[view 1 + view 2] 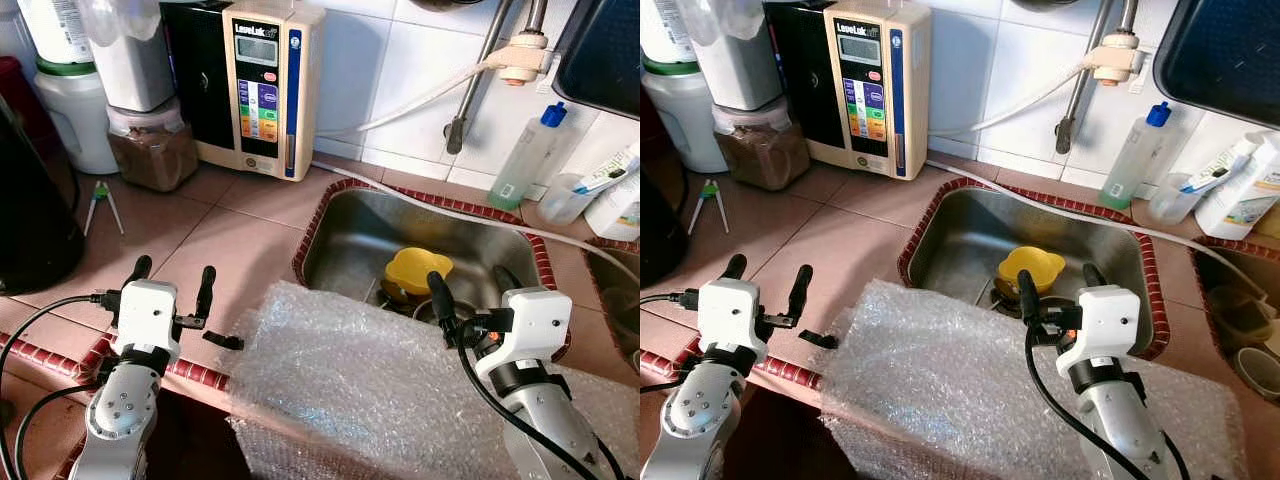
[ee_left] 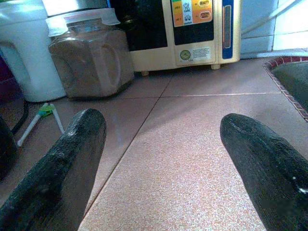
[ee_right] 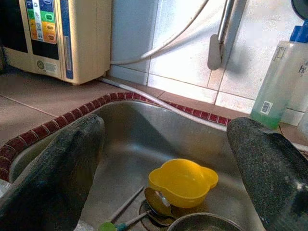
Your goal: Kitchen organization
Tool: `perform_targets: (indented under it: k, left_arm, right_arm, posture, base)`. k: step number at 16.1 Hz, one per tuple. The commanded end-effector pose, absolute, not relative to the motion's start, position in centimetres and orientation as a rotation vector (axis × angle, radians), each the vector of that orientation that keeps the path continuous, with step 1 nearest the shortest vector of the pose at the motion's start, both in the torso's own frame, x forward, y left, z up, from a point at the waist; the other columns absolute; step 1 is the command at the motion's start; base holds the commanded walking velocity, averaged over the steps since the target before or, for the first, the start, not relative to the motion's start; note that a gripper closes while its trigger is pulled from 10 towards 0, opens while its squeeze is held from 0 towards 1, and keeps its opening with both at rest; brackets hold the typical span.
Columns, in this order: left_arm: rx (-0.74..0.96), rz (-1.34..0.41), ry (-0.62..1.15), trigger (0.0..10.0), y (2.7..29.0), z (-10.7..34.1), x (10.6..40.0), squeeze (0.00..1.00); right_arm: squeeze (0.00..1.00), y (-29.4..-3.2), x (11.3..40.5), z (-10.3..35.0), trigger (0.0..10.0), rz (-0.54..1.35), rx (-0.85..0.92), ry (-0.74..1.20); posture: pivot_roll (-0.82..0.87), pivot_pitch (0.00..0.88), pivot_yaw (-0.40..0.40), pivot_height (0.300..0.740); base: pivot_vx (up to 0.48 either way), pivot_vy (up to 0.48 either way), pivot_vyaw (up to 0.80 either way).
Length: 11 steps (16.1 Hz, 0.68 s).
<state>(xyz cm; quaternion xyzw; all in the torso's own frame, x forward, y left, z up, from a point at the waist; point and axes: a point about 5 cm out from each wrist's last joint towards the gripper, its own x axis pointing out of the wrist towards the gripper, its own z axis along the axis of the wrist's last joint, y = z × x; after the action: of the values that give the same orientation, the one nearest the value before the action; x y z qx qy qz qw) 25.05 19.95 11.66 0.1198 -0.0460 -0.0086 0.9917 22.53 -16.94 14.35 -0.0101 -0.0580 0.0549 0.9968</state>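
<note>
Steel and tile, head views: a steel sink (image 1: 350, 235) is set into a pinkish tiled counter (image 1: 230, 250) with a red mosaic edge.
Sink contents: a yellow bowl (image 1: 418, 270) lies near the drain, beside what looks like a metal pot rim.
Bubble wrap (image 1: 960, 380): a clear sheet drapes over the counter's front edge, its far side reaching the near rim of the sink.
Back wall: a cream water machine (image 1: 262, 85), a jar of brown powder (image 1: 152, 148), and a clear soap bottle (image 1: 527, 155) with a blue cap.
Left gripper (image 1: 172, 285): hovers over bare tile left of the wrap, fingers spread, holding nothing.
Right gripper (image 1: 1060, 285): sits above the wrap's far edge, pointed into the sink, fingers apart and empty.
Small black piece (image 1: 224, 341): lies on the counter edge just beside the wrap; I cannot tell what it is.
Left wrist view: two black fingers (image 2: 62, 168) frame empty tile, with the jar and machine beyond.
Right wrist view: the yellow bowl lies between the spread fingers (image 3: 53, 168), a spoon (image 3: 154, 202) and green-tipped utensil beside it.
Likely step: reaching for the bowl.
Risk: the right arm lies over the wrap, so a reach could drag the sheet into the sink or off the counter; the smooth bowl could slip against the spoon.
</note>
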Motion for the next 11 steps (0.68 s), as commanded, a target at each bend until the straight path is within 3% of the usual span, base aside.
perform_targets:
  k: [1,5,8,11]
  left_arm:
    - [0.257,-0.026,-0.094,10.0,19.79,11.81,25.29,0.00]
    - [0.256,-0.023,-0.090,10.0,19.84,11.80,25.40,0.00]
    - [0.254,-0.018,-0.089,10.0,19.89,11.79,25.53,0.00]
    - [0.256,-0.015,-0.088,10.0,19.98,11.80,25.60,0.00]
  right_arm:
    - [0.53,-17.35,22.53,14.42,10.0,0.092,-0.017,-0.112]
    - [0.50,-17.38,22.66,14.39,10.0,0.091,-0.018,-0.113]
    - [0.42,-17.16,22.69,14.30,10.0,0.109,-0.012,-0.105]
    - [0.42,-17.12,22.69,14.28,10.0,0.109,-0.012,-0.104]
  posture:
    - [0.16,0.000,-0.055,0.740]
    - [0.16,0.000,-0.055,0.740]
    - [0.15,0.000,-0.054,0.740]
    - [0.15,0.000,-0.053,0.740]
  base:
    - [0.000,0.000,0.00]
    - [-0.195,0.000,0.00]
    - [-0.276,0.000,0.00]
    - [-0.286,0.000,0.00]
